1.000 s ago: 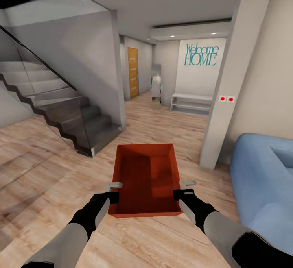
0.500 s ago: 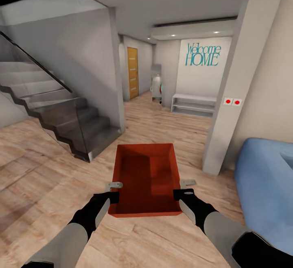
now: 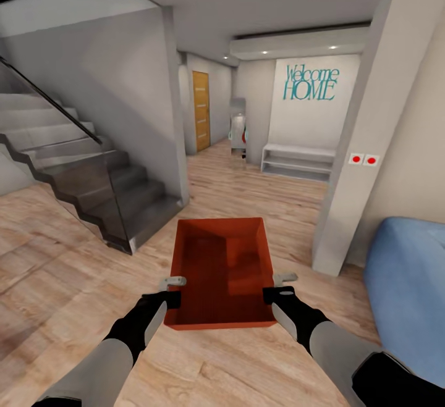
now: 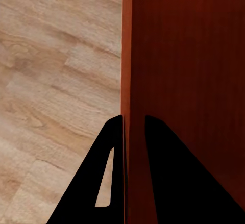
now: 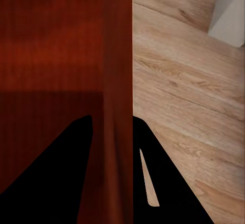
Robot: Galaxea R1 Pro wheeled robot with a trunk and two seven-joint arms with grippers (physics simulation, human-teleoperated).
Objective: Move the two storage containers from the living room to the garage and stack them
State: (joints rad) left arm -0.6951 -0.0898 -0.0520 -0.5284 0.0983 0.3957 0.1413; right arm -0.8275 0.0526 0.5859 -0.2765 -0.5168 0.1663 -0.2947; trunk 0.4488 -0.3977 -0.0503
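One orange-red open-top storage container (image 3: 222, 268) hangs low in front of me over the light wood plank floor (image 3: 74, 283) of the living room. My left gripper (image 3: 175, 289) is shut on its left wall near the near corner. My right gripper (image 3: 279, 286) is shut on its right wall opposite. In the left wrist view, the left gripper (image 4: 133, 118) has its black fingers on either side of the container wall (image 4: 178, 55). In the right wrist view, the right gripper (image 5: 111, 117) pinches the other wall (image 5: 117, 55) the same way. The container is empty and level.
A grey staircase with a glass railing (image 3: 93, 172) stands at left. A white pillar (image 3: 355, 160) and a light blue sofa (image 3: 408, 283) are at right. Ahead, a hallway leads past a white bench (image 3: 298, 160) to an orange-brown door (image 3: 201, 110).
The whole view has shifted: the pillar and sofa slid right and the stairs slid left, so the camera moved forward. Both grippers keep the same hold on the container.
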